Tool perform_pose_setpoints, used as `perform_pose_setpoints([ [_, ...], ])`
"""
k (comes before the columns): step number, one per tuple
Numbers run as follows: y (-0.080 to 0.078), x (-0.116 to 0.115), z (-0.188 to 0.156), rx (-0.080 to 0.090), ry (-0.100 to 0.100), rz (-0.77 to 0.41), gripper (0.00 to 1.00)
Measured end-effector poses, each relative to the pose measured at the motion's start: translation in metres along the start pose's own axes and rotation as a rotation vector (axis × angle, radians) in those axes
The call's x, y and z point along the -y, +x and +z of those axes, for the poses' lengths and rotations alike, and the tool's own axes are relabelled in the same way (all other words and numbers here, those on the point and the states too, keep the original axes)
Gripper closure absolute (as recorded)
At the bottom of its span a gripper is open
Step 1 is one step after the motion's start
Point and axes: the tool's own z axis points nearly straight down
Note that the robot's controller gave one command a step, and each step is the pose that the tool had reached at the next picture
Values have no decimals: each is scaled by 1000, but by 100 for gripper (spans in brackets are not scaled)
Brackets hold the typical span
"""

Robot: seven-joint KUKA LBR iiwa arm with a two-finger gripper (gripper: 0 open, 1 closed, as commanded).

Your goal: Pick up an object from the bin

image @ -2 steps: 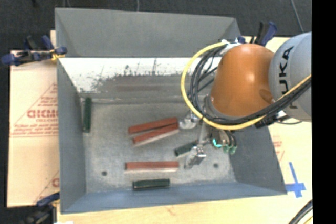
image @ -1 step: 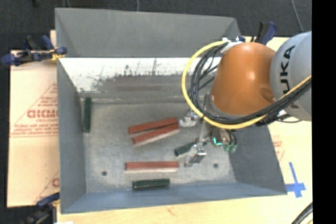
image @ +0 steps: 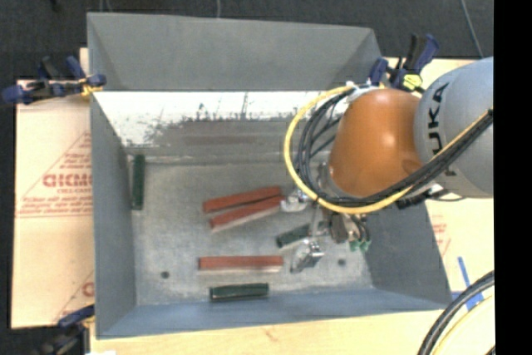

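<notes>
Where the front wall meets the floor lies a long dark green bar (image: pixel 239 292), and just behind it a flat red-brown bar (image: pixel 241 263). Right of centre the gripper (image: pixel 301 227) hangs with fingers wide apart, a short dark green block (image: pixel 291 239) between them. Farther back, two red-brown bars (image: pixel 243 206) lie side by side.

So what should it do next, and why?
Probably ease down and close: the gripper stands open over the short dark green stick near the right side of the bin, one finger either side, not yet gripping.
</notes>
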Motion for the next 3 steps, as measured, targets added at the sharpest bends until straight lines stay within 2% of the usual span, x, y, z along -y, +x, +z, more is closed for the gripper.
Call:
perform_pose_setpoints([
  [1,-28,26,88,-14,-3,-121,100],
  [2,-28,26,88,-15,-3,-121,100],
  [3,-90,28,-103,-8,-1,-210,100],
])
